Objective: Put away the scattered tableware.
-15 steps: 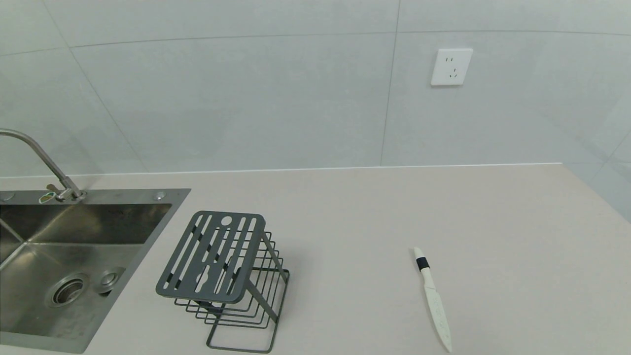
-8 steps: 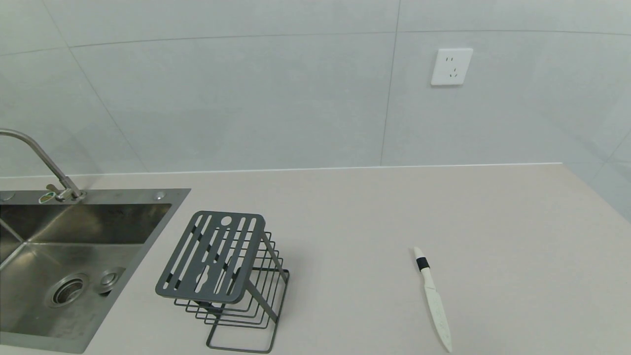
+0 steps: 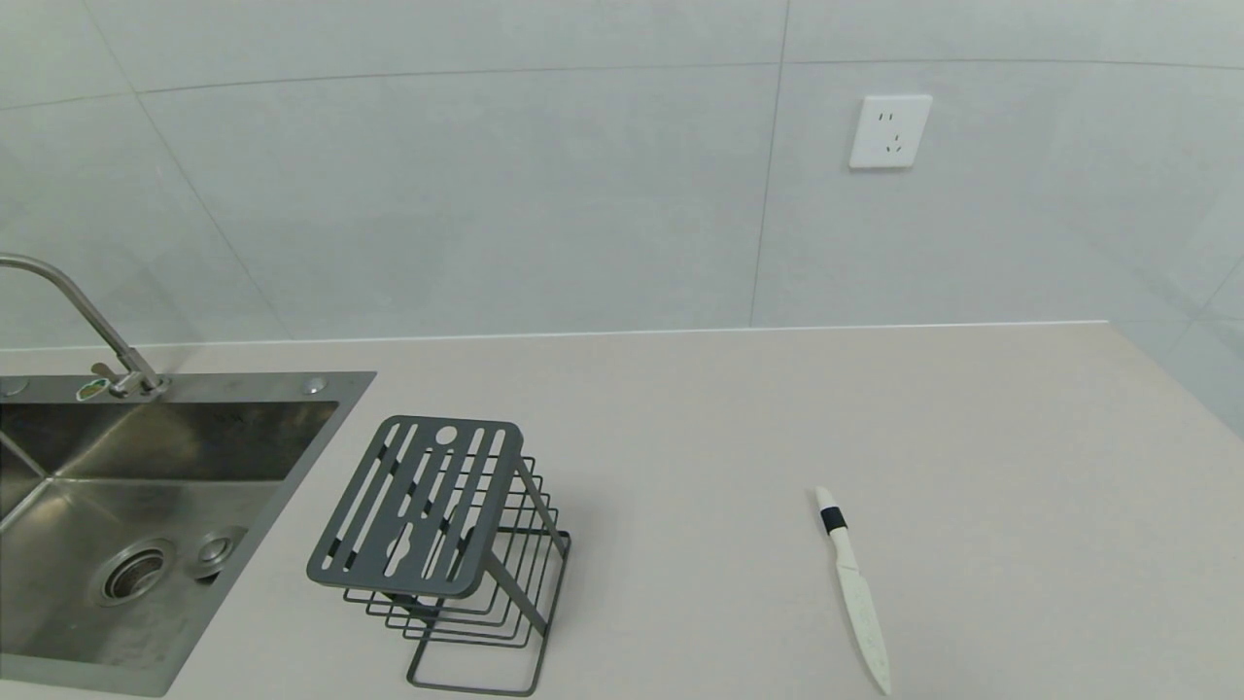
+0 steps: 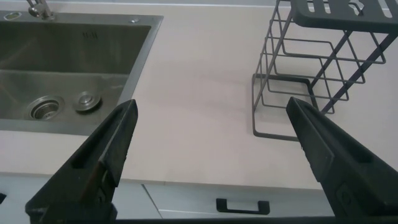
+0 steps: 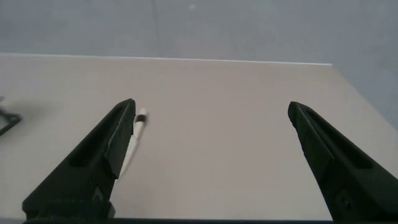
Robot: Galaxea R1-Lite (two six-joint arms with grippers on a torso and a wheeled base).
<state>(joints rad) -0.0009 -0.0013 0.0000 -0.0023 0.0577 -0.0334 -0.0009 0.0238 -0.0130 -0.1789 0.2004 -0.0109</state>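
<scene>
A slim white knife [image 3: 853, 589] with a black band on its handle lies flat on the smooth beige counter [image 3: 739, 428] at 4 o'clock. It is well apart from the dark slotted metal rack [image 3: 418, 506] at 7 o'clock, beside the steel sink [image 3: 243, 387]. The left gripper [image 4: 211, 109] and right gripper [image 5: 211, 109] both gape wide, holding nothing.

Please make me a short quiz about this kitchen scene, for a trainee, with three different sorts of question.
1. True or false: the knife lies on the counter, to the right of the rack.
2. What is on the left of the rack? A the sink; B the knife; C nothing.
3. Fill the gap: the left gripper and the right gripper are both ____ and hold nothing.
Key: 1 true; 2 A; 3 open.
</scene>
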